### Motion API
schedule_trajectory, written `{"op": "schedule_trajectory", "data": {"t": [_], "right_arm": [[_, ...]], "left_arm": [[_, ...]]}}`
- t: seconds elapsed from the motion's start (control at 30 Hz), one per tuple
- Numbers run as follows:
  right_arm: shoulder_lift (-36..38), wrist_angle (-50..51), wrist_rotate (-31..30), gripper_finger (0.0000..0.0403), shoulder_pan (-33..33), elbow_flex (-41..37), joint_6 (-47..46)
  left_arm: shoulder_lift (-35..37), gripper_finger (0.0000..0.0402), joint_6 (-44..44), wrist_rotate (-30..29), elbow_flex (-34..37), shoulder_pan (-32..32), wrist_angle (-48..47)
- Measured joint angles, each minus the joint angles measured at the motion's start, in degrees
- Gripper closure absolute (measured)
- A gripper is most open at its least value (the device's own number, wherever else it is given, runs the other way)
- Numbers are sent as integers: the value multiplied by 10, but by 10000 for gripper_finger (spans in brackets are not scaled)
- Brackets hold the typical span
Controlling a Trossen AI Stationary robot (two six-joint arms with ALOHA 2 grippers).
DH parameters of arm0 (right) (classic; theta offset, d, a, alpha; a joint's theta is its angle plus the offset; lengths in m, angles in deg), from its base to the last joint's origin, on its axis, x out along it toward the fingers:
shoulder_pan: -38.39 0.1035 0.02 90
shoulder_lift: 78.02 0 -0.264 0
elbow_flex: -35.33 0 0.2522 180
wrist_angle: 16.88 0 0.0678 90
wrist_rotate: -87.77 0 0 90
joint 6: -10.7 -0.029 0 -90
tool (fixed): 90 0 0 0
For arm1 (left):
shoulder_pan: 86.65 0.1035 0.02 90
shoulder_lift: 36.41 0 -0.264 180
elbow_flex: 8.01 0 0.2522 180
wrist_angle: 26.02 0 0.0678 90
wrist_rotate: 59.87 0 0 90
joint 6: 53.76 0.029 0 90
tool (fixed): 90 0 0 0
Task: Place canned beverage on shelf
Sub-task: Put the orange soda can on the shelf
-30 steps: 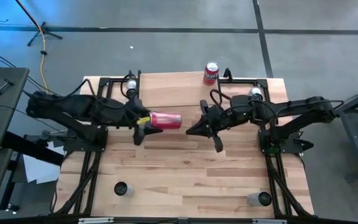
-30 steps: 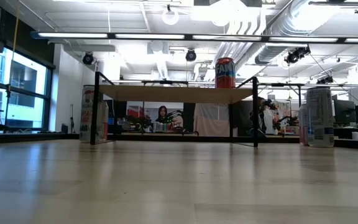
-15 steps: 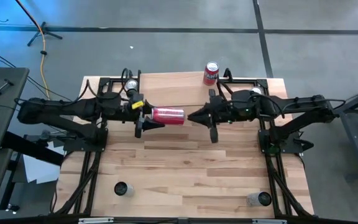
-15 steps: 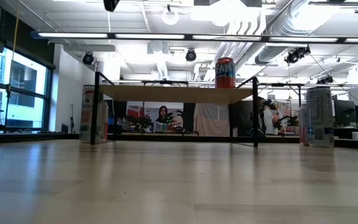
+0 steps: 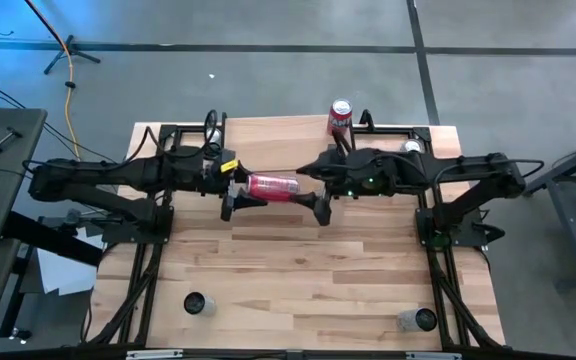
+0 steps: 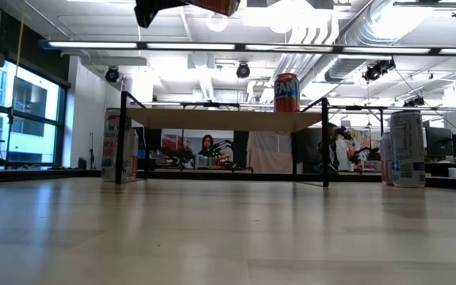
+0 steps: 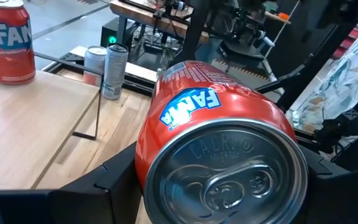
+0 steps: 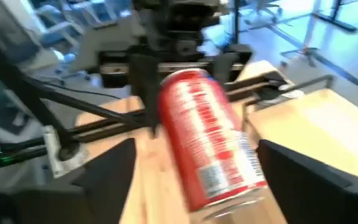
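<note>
— Above the table's middle, which arm has the can?

— The left gripper point(image 5: 236, 195). Its fingers pinch one end of a red can point(image 5: 272, 186) lying on its side in the air, near edge of the shelf point(image 5: 268, 135) just beyond it. The left wrist view shows the can's silver top facing the camera, dark fingers point(image 7: 107, 186) pressed to both flanks.

— And the other arm?

— The right gripper point(image 5: 313, 190) has its fingers spread wide around the can's far end. In the right wrist view the can point(image 8: 207, 146) sits between the two fingers point(image 8: 107, 168) with a gap showing on each side, so I'd call it not touching.

— What about the shelf itself?

— A second red can point(image 5: 339, 117) stands upright on its back right corner. The low view shows that can point(image 6: 286, 92) on the plank, with the held one only a red sliver point(image 6: 212, 6) high above the shelf's left half.

— Anything the overhead view misses?

— Level with the table, a tall can point(image 6: 119, 145) stands beside the shelf's left leg and a pale one point(image 6: 407, 148) off to its right. From overhead, two small cans point(image 5: 197, 303) point(image 5: 418, 320) stand well in front of the shelf, near the table's front corners.
</note>
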Motion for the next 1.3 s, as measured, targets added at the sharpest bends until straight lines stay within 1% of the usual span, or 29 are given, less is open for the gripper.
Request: {"op": "schedule_trajectory", "data": {"t": [0.1,0.23,0.37,0.57,0.73,0.83,0.97,1.3], "right_arm": [[-10,48,0,34,-4,30,32],[-24,82,33,17,-12,49,78],[-37,90,54,15,-26,49,100],[-62,119,59,15,-37,49,147],[-88,152,79,15,-41,49,150],[-107,163,74,16,-41,49,158],[-130,166,74,16,-41,50,175],[-142,147,78,16,-42,50,159]], "left_arm": [[-4,163,7,-2,0,0,1],[-14,163,7,-12,0,0,3],[-36,163,6,-14,0,0,7],[-72,163,2,-14,-1,2,11],[-97,163,-3,-15,-1,7,16],[-108,163,-4,-12,-1,7,33],[-105,163,-4,1,-2,7,59],[-106,163,1,0,-2,7,52]]}}
